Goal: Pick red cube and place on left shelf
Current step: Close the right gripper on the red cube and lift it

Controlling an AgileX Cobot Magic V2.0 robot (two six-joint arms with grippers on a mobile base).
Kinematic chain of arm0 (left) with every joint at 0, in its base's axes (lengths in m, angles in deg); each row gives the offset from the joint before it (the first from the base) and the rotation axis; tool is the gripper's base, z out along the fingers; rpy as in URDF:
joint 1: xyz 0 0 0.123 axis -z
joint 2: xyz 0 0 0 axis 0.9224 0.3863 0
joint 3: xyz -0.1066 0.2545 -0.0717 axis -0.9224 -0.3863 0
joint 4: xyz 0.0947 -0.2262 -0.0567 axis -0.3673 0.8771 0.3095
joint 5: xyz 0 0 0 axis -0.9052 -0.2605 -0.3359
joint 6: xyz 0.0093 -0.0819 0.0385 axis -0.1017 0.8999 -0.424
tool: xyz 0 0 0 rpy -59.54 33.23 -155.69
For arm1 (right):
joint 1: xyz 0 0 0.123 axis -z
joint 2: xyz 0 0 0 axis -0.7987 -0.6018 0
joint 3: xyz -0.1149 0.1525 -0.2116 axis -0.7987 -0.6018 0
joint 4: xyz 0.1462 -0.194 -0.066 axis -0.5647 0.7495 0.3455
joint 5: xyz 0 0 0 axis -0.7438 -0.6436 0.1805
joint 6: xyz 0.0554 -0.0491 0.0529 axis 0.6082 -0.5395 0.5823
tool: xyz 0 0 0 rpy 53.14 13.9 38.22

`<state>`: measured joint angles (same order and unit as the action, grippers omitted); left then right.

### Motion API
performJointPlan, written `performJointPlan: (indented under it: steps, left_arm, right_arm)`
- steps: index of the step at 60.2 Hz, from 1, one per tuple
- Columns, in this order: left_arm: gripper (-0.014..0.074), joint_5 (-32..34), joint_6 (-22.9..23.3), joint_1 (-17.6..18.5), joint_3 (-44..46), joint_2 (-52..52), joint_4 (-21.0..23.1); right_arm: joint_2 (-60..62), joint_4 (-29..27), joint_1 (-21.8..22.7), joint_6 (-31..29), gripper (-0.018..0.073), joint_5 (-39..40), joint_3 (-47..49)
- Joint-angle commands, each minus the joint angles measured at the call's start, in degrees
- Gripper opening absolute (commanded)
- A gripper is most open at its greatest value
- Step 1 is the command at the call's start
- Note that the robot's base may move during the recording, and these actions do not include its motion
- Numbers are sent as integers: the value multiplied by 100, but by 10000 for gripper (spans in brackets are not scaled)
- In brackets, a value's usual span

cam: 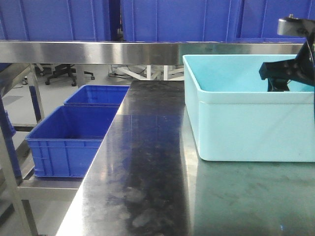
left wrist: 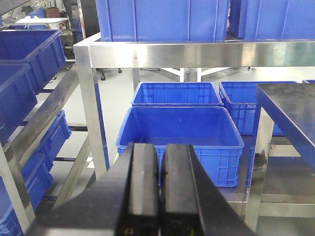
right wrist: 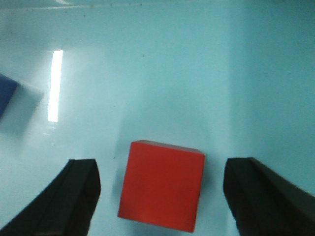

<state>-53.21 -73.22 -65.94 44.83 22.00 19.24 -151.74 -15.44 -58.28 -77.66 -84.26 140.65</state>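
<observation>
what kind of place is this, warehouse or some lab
Probably a warehouse or logistics test area: blue plastic crates on several levels, a bare steel worktable carrying a turquoise tub, and an office chair on the open floor behind.

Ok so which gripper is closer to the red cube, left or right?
Right. The right gripper is open with the red cube between its fingers, inside the turquoise tub. The left gripper is shut, aimed at blue crates, with no cube in its view.
</observation>
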Motion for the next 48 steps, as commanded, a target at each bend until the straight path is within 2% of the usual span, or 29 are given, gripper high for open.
performJointPlan:
  steps: [1,7,12,17,22,30,48]
  left_arm:
    - [102,501,12,4,-132,-82,7]
    - [102,501,12,4,-132,-82,7]
    - [102,501,12,4,-132,-82,7]
    - [102,501,12,4,-132,-82,7]
    - [102,501,12,4,-132,-82,7]
    - [102,501,12,4,-132,-82,7]
    - [102,501,12,4,-132,-82,7]
  right_arm:
    - [200,16,32,-20,623,343,186]
    - [200,16,32,-20,611,349,186]
    - [200,16,32,-20,549,349,186]
    - [200,16,32,-20,421,349,186]
    - [207,16,32,-20,249,349,186]
    - [317,16,20,-20,44,349,186]
    - [1607,9,13,-20,55,520,186]
